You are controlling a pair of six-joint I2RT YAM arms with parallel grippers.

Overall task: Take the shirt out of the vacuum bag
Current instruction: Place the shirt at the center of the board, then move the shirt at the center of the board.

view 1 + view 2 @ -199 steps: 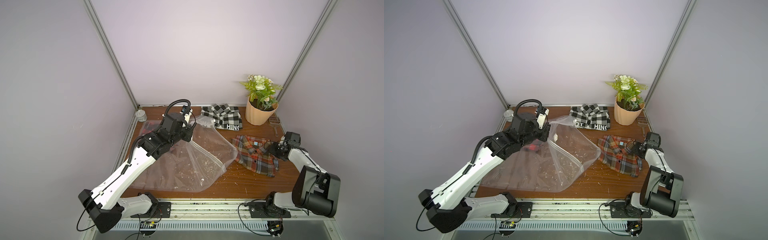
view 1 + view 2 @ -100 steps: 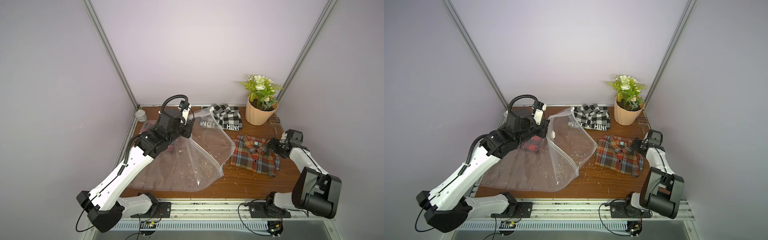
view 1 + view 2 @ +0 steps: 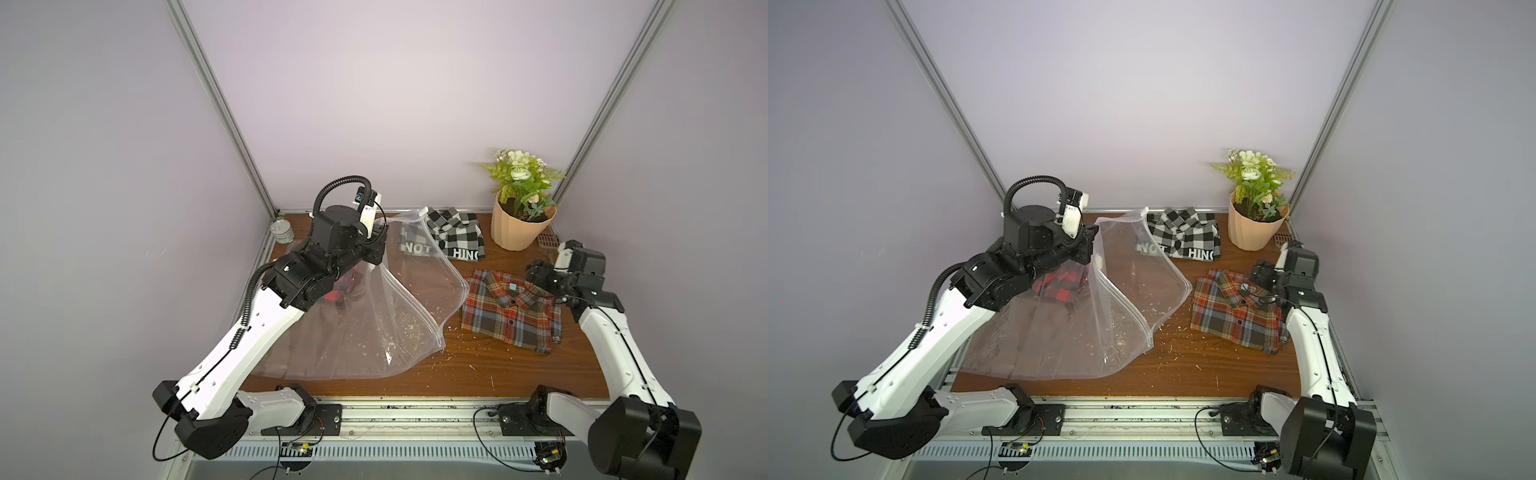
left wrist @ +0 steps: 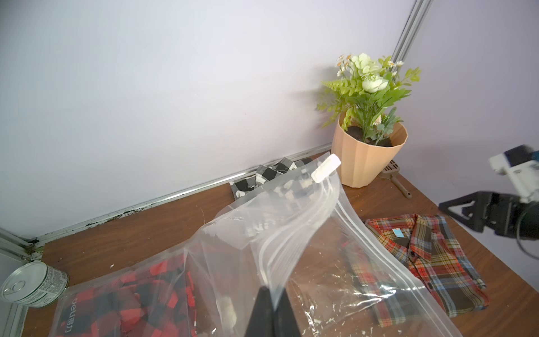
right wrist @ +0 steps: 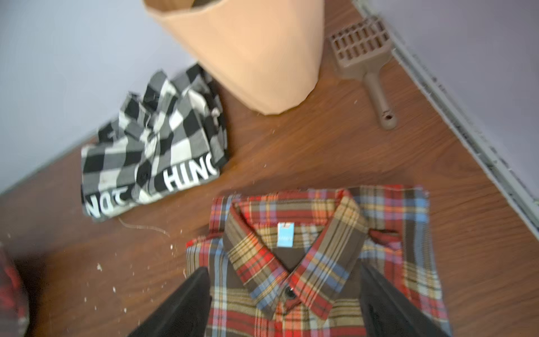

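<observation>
The left gripper (image 3: pixel 376 259) is pressed together on the rim of the vacuum bag (image 3: pixel 407 316). In both top views the left arm rises from the front rail, elbow high, and leans across the left half of the table (image 3: pixel 478 374), its wrist tipped down toward the back wall. The clear plastic hangs from the pinch like a tent, its lower part spread on the wood. The bag's open mouth faces right. Just beside it, outside the plastic, the plaid shirt (image 3: pixel 511 311) lies flat. The right arm runs along the right edge, forearm stretched toward the back and wrist turned inward, with the right gripper (image 3: pixel 536 276) over the shirt's collar end. A red-and-black checked cloth (image 3: pixel 1059 282) shows through plastic under the left forearm.

From the left wrist, the two dark fingertips (image 4: pixel 264 306) meet on the bag's zip strip, which climbs away to the white slider (image 4: pixel 325 168). A tin can (image 4: pixel 32 284) sits near the corner and a plant pot (image 4: pixel 370 157) stands at the back.

From the right wrist, the right gripper (image 5: pixel 283 270) is spread wide, one finger on either side of the collar; whether they touch the cloth I cannot tell. A black-and-white checked shirt (image 5: pixel 151 151) lies near the pot, with a brown scoop (image 5: pixel 361 49) on the pot's other side.
</observation>
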